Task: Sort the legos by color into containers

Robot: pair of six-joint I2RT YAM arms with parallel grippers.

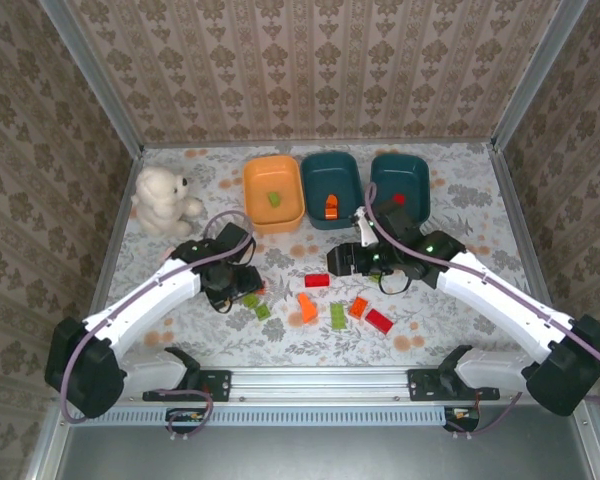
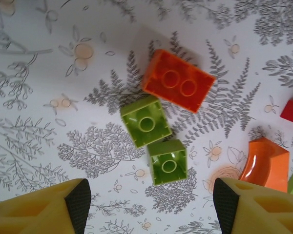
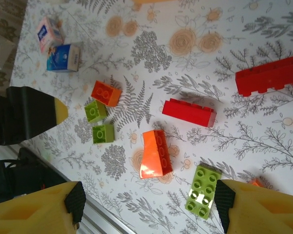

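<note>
Holds left fingers (image 2: pixel 39 212) spread over the table (image 2: pixel 34 146), above two touching lime green bricks (image 2: pixel 145 121) and an orange brick (image 2: pixel 178 80), long axis slanting upper left to lower right. Holds right fingers (image 3: pixel 263 207) likewise apart, near a red brick (image 3: pixel 189 112) lying almost crosswise in the wrist view.

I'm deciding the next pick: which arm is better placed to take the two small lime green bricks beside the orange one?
Left, I'd say. The left gripper hangs right above the lime green bricks, jaws open; the right gripper sits farther off, near a red brick.
</note>
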